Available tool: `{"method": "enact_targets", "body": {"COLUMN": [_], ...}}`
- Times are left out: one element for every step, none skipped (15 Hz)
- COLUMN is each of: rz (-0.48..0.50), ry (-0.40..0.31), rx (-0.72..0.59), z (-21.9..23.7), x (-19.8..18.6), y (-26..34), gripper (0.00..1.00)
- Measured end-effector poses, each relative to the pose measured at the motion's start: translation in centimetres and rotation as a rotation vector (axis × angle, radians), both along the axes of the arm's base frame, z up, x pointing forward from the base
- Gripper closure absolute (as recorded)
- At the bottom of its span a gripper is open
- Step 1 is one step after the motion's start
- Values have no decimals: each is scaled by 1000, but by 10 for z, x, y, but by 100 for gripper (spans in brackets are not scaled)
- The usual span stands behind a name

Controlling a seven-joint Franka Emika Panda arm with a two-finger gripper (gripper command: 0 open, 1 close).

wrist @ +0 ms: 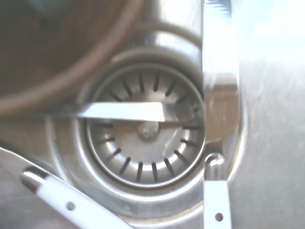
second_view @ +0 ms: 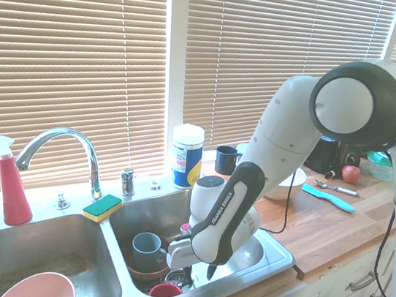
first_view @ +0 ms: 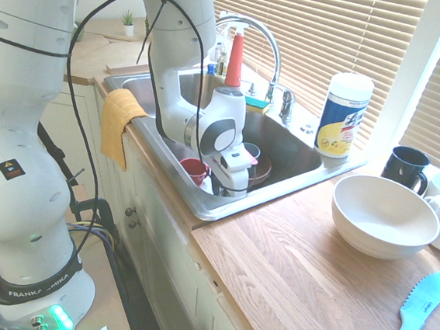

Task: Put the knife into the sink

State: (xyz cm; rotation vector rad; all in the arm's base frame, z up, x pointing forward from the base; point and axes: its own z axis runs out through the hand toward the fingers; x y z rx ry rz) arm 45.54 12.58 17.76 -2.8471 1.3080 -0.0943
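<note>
Lifting straight up suits this step: the claw (second_view: 211, 272) hangs with jaws parted and empty inside the sink (second_view: 275, 257), while the knife (wrist: 217, 124) lies across the drain (wrist: 145, 138) below

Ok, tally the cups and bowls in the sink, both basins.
Cups: 2 (red cup, grey cup)
Bowls: 2 (brown bowl, pink bowl)
Total: 4
</note>
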Motion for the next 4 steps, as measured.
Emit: {"method": "enact_targets", "body": {"rz": [1,2,6,12], "ry": [-3,-9,-14,-15], "rx": [-3,-6,-11,-16], "z": [18,39,62,86], "x": [0,0,0,-2], "y": [-1,-3,-5,-7], "gripper": [0,0,0,0]}}
